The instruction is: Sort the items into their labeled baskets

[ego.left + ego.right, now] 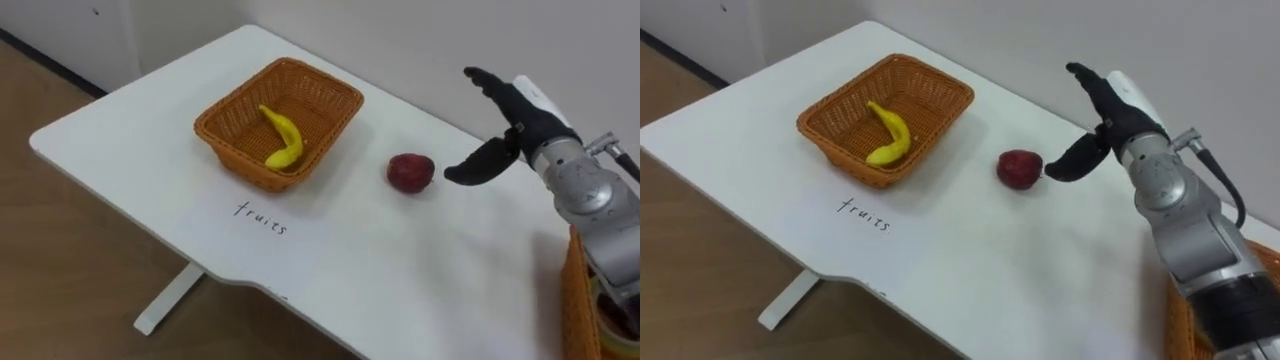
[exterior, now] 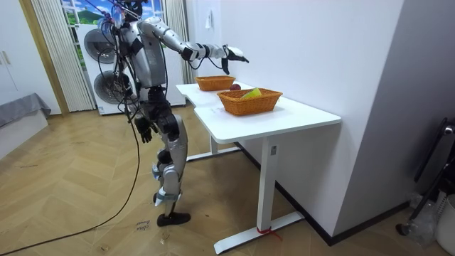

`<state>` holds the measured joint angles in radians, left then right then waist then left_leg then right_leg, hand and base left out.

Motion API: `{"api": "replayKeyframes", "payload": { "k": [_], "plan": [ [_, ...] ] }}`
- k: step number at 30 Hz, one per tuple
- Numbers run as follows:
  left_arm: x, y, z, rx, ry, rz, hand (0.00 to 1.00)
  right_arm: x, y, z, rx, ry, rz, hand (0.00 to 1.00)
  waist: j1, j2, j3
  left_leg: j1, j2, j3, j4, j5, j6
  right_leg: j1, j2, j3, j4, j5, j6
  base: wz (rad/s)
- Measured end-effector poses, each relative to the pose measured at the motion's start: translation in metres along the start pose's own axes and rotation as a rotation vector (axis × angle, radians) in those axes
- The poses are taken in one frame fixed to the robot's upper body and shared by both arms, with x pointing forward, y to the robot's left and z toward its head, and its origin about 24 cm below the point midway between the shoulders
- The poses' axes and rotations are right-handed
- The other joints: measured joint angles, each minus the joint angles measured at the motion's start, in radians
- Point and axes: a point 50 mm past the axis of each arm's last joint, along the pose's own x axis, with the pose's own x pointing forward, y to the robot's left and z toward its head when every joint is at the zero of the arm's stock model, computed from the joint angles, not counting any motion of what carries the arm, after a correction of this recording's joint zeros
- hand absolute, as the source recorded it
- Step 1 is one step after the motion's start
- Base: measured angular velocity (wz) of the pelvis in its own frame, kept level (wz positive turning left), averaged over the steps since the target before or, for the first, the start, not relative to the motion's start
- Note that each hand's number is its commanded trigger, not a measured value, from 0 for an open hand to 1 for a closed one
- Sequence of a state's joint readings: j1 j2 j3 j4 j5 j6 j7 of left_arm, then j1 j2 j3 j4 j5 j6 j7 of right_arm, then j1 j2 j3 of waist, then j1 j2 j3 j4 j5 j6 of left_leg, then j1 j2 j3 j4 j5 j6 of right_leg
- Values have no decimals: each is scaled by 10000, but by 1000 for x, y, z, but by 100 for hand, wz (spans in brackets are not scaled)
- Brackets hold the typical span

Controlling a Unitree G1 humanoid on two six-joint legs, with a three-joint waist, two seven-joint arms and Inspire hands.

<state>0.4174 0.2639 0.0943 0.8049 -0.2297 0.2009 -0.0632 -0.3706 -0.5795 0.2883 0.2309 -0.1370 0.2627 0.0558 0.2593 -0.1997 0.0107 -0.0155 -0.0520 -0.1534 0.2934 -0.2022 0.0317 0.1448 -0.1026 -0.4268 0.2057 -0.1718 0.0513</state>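
A wicker basket [image 1: 230, 140] [image 1: 830, 130] labelled "fruits" stands on the white table [image 1: 400, 270] and holds a yellow banana [image 1: 284, 138] [image 1: 888, 134]. A dark red apple [image 1: 410, 172] [image 1: 1019, 168] lies on the table to the basket's right. My right hand [image 1: 500, 125] [image 1: 1095, 115] hovers open just right of the apple, fingers straight and thumb pointing toward the fruit, not touching it. A second wicker basket [image 1: 573, 300] [image 2: 249, 104] sits at the table's right end. In the room view my left hand [image 2: 143, 129] hangs at my side.
The table's front edge runs close below the "fruits" label [image 1: 262, 217]. A wall stands right behind the table. I stand at the table's long front side, with a large white two-fan unit behind me.
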Motion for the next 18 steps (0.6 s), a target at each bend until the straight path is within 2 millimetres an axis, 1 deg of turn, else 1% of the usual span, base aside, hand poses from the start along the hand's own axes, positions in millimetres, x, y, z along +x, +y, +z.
{"api": "replayKeyframes", "payload": {
  "k": [3, 6, 11, 12, 13, 14, 15, 16, 18],
  "plan": [
    [0, 1, 0, 144, -5, -57, 0, 0, 1, -2, -3, 77, 52, 0, 3, -102, 65, -128, -43, -182, 135, -29, -10, -12, 1, -119, -5, -2, 4, 12],
    [-1, 1, 1, 552, -42, -97, 0, 1, 1, -6, -315, 251, 73, 0, 58, -163, 44, -329, -84, -301, 341, -87, -8, -62, 7, -174, -22, -2, 4, 10],
    [-3, -1, 13, 932, -575, -195, 0, 2, 2, -19, -315, 822, 154, 0, 245, -185, 27, -891, -123, -405, 793, -176, 1, -349, 35, -217, 2, 1, -1, 10],
    [-3, -1, 16, 961, -653, -186, 0, 2, 2, -22, -311, 939, 171, 0, 258, -212, 7, -1069, -118, -416, 863, -173, -1, -497, 47, -180, 6, 8, -12, 4],
    [-3, 1, 18, 998, -731, -145, 0, 2, 3, -27, -297, 1162, 214, 0, 305, -273, -40, -1198, -112, -432, 888, -154, -5, -613, 51, -172, 4, 20, -27, 0],
    [-4, 3, 20, 1035, -773, -107, 0, 2, 4, -31, -289, 1318, 254, 0, 410, -294, -32, -1222, -111, -425, 876, -141, -1, -646, 52, -173, 4, 37, -34, 0],
    [-4, 7, 22, 1106, -831, -22, 0, 2, 6, -40, -294, 1697, 333, 0, 531, -329, -16, -1262, -113, -415, 862, -127, 19, -702, 58, -161, 8, 56, -40, 0],
    [-4, 9, 25, 1158, -879, 47, 0, 1, 7, -47, -291, 2013, 382, 0, 707, -360, -16, -1335, -111, -414, 859, -116, 15, -783, 58, -175, 13, 60, -43, -4],
    [-4, 10, 28, 1193, -942, 86, 0, 2, 7, -54, -282, 2378, 438, 0, 775, -403, 14, -1465, -110, -416, 852, -100, 3, -927, 57, -183, 27, 61, -45, 0]
  ]
}}
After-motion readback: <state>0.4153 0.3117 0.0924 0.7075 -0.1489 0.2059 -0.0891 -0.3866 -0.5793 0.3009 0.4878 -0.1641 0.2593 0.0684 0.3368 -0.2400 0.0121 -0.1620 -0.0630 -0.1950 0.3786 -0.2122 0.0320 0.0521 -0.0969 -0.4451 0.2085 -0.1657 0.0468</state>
